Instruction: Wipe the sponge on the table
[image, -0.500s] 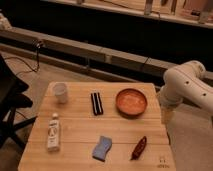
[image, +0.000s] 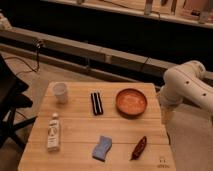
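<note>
Moved: nothing that can be seen; the arm (image: 186, 85) and every item keep the places they had half a second ago.
Table (image: 80, 131): pale plank top, seen from its near edge, with six items on it.
Cup (image: 60, 92): white, upright, near the far left corner.
Tube (image: 53, 132): white, lying flat along the left edge, toward the near left corner, cap end pointing away.
Black bar (image: 96, 103): dark, narrow, lying lengthwise in the far half, between cup and bowl, touching neither.
Sponge (image: 102, 148): light blue, flat on the table close to the near edge, about midway along it; nothing touches it.
Bowl (image: 131, 102): reddish-brown, round, in the far half toward the right edge.
Red object (image: 138, 148): dark red, elongated, lying at a slant just right of the sponge, near the near edge, apart from it.
Gripper (image: 166, 114): pale end of the white arm, hanging just off the right edge beside the bowl, well apart from the sponge; whether it is spread or pressed together cannot be told.
</note>
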